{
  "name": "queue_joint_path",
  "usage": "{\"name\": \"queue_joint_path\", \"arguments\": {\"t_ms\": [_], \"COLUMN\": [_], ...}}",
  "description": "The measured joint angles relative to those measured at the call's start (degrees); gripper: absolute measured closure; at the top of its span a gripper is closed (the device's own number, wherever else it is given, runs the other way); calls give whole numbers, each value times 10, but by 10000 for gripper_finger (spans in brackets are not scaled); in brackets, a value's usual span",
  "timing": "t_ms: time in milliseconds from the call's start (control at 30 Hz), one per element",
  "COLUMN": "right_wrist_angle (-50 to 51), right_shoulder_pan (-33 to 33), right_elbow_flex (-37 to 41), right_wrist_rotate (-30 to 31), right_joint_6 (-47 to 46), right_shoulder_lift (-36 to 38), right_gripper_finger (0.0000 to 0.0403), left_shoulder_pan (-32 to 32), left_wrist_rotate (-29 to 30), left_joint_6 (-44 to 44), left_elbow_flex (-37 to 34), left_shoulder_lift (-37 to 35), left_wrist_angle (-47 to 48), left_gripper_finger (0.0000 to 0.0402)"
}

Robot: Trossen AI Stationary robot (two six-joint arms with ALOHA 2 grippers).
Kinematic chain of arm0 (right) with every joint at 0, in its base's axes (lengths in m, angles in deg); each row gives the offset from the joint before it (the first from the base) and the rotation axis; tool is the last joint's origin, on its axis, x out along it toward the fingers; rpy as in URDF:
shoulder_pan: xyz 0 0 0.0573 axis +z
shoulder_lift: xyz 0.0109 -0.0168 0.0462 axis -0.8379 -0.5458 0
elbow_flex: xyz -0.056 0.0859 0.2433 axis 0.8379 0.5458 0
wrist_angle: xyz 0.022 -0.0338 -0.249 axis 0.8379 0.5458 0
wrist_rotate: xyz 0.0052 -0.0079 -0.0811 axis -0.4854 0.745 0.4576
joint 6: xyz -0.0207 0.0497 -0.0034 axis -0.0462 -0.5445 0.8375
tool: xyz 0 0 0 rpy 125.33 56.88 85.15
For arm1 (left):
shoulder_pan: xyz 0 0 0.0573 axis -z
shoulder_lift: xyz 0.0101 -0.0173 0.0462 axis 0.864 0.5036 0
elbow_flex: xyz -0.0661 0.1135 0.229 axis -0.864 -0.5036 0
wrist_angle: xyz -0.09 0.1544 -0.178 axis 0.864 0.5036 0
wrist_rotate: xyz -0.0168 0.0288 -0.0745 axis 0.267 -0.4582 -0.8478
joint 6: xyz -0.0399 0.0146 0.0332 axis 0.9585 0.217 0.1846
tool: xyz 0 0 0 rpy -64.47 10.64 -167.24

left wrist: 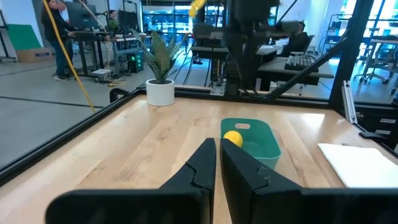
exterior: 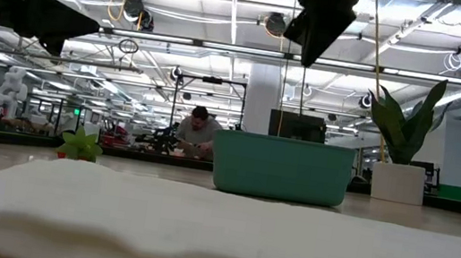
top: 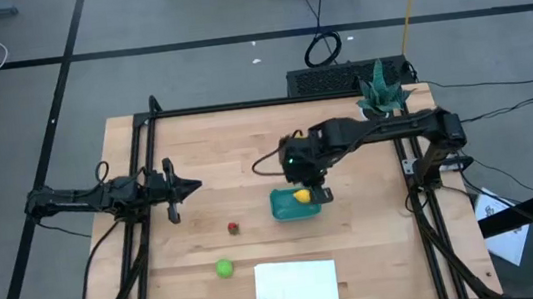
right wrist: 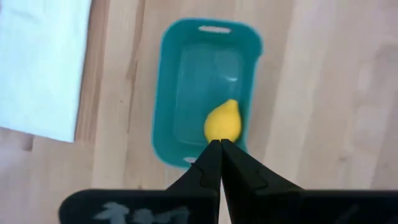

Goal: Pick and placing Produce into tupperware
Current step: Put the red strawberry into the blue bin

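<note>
Hovering above teal tupperware [top: 285, 208], right pincer [right wrist: 220, 144] pinched shut, holding nothing, tips just over yellow lemon [right wrist: 222, 122] lying inside tub at one end. Left pincer [left wrist: 217, 163] parked at left side of surface [top: 197, 157], fingers nearly together, empty. Dark red fruit [top: 233, 228] and green ball [top: 224, 268] sat loose on bare wood between arms, white sheet [top: 296, 282] near front edge. Potted plant [top: 381, 91] at back right corner. Found no readable writing.
</note>
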Motion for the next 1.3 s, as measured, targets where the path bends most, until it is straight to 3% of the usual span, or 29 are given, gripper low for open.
{"name": "queue_joint_path", "arguments": {"t_ms": [367,567,867,1300], "right_wrist_angle": [53,13,-36,-32], "right_shoulder_pan": [-29,-33,-32,-35], "right_elbow_flex": [0,0,0,4], "right_wrist_rotate": [1,5,63,92], "right_joint_6": [-38,-42,-36,-48], "right_shoulder_lift": [97,155,213,274], "right_gripper_finger": [403,403,403,403], "left_shoulder_pan": [0,0,0,0], "left_wrist_rotate": [0,0,0,0], "left_joint_6": [-1,-1,0,2], "left_elbow_flex": [0,0,0,0], "left_shoulder_lift": [0,0,0,0], "left_wrist_angle": [0,0,0,1], "left_gripper_finger": [376,376,376,376]}}
